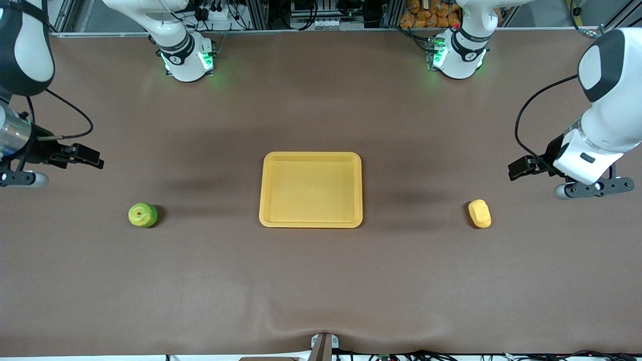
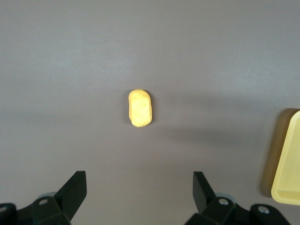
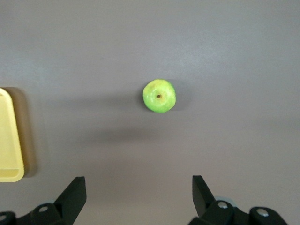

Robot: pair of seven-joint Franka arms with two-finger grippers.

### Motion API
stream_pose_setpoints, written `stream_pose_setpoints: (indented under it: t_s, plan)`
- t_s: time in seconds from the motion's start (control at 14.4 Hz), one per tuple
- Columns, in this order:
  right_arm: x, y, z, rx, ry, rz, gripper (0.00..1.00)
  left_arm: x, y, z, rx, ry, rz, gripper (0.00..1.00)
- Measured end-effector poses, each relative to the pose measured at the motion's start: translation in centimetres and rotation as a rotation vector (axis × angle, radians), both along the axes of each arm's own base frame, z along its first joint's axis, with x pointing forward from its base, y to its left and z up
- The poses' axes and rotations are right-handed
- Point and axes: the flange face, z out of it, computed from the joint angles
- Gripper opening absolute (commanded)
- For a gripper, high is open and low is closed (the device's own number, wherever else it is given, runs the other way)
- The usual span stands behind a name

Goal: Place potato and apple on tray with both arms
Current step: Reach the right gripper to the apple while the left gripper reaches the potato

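Observation:
The yellow-orange tray (image 1: 311, 156) lies empty at the table's middle. The green apple (image 1: 143, 214) sits on the cloth toward the right arm's end, its stem dimple up (image 3: 159, 95). The oblong yellow potato (image 1: 479, 213) lies toward the left arm's end (image 2: 140, 108). My right gripper (image 1: 95, 156) hangs open over bare cloth beside the apple, nothing between its fingers (image 3: 138, 180). My left gripper (image 1: 514, 169) hangs open over bare cloth beside the potato, also holding nothing (image 2: 139, 176). An edge of the tray shows in each wrist view (image 2: 288, 159) (image 3: 9, 136).
Brown cloth (image 1: 321, 276) covers the whole table, with a small fold at its near edge (image 1: 321, 333). The two arm bases (image 1: 185, 60) (image 1: 459, 57) stand along the edge farthest from the front camera.

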Motion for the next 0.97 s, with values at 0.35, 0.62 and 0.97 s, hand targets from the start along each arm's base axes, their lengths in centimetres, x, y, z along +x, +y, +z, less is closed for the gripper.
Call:
stream_pose_setpoints:
  t_s: [0.35, 0.62, 0.97]
  plan:
    - [2.2, -0.9, -5.1, -0.007, 0.003, 0.009, 1.00, 1.0, 0.1, -3.9, -0.009, -0.001, -0.002, 1.00]
    - [3.7, -1.0, -8.9, -0.015, 0.001, 0.007, 1.00, 2.2, 0.5, -7.6, 0.062, 0.014, -0.043, 1.00]
    - [4.6, -1.1, -12.3, -0.019, 0.015, 0.007, 1.00, 2.9, 0.3, -10.9, 0.058, 0.036, -0.055, 1.00]
